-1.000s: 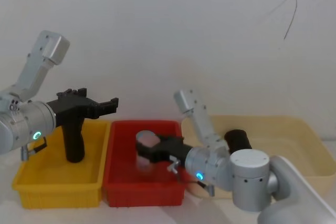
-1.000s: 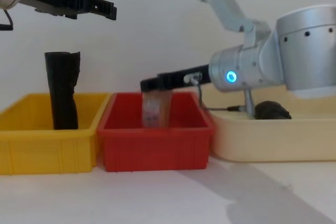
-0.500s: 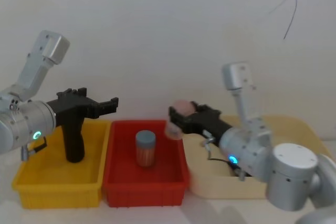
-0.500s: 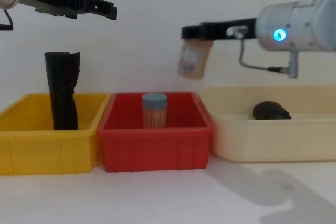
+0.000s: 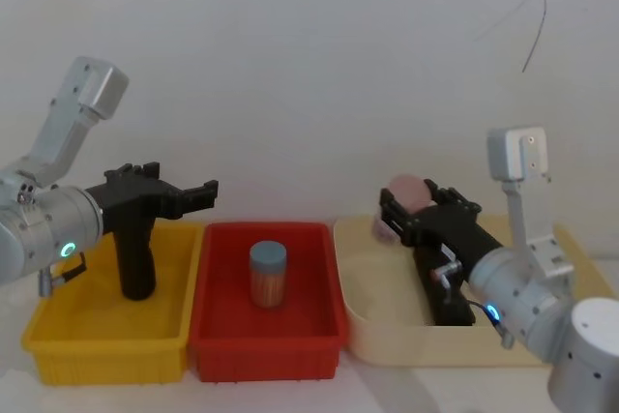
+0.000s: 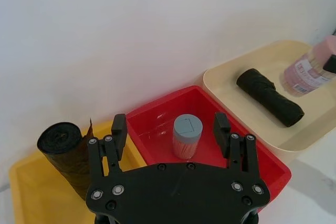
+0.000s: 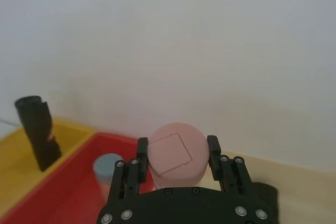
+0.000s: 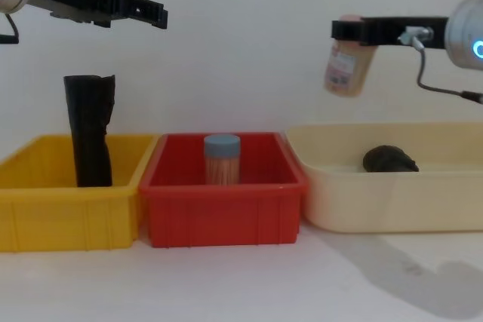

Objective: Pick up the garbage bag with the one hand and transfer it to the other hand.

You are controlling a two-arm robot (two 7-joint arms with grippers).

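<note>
The garbage bag (image 8: pixel 389 160), a smooth black roll, lies on its side in the beige tray (image 8: pixel 355 201); the left wrist view shows the bag (image 6: pixel 269 96) too. My right gripper (image 8: pixel 347 32) hangs above the tray's left part, shut on a pink-lidded jar (image 8: pixel 349 65); the jar (image 7: pixel 176 161) sits between its fingers (image 7: pixel 212 145). The gripper and jar are well above the bag, not touching it. My left gripper (image 5: pixel 198 195) hovers open and holds nothing, high above the yellow bin (image 5: pixel 106 336), its fingertips toward the red bin.
A black roll with a ragged top (image 8: pixel 89 130) stands upright in the yellow bin. The red bin (image 8: pixel 223 216) between the yellow bin and the tray holds an upright blue-lidded jar (image 8: pixel 223 160). A white wall is close behind everything.
My right gripper has lifted the pink-lidded jar out of the red bin and carried it right, over the beige tray. The left arm has not moved.
</note>
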